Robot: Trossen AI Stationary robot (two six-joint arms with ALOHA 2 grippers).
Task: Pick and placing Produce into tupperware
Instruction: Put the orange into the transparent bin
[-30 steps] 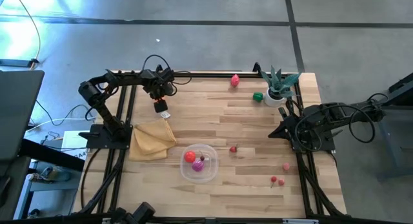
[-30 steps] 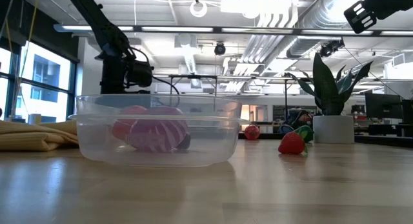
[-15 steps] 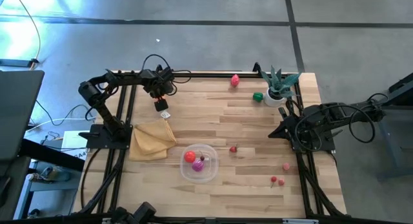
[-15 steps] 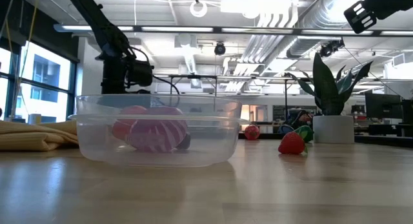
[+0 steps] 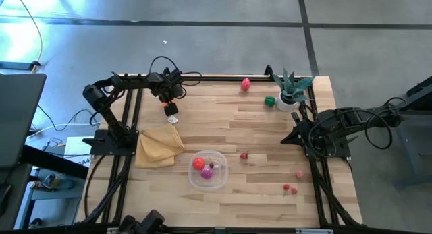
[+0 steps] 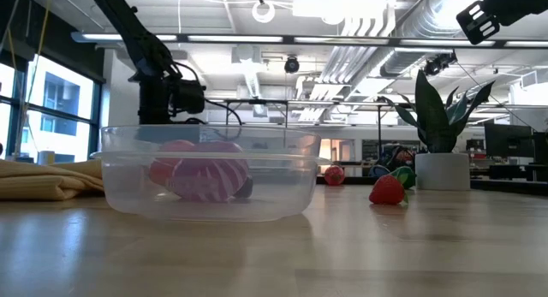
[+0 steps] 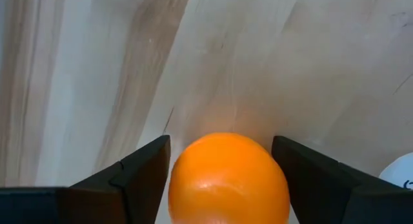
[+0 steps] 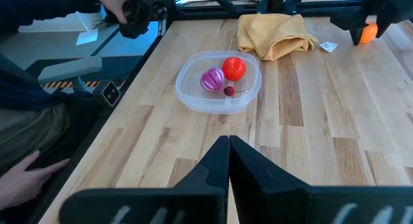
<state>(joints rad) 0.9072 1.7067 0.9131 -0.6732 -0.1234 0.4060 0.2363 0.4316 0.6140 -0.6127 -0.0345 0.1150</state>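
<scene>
Pale wood planks [image 5: 223,126] carry everything. Above the far-left part, the left gripper [image 7: 219,162] straddles an orange fruit [image 7: 227,179] with its dark fingers [image 7: 145,172]. Outward, a yellow cloth [image 5: 159,146] lies near the tupperware [image 5: 208,170] — red, purple and small dark produce inside. The right gripper [image 8: 228,150] waits at the right edge, fingers pressed together.

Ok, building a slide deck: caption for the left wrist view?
Left claw straddling an orange fruit above the wooden table.
</scene>
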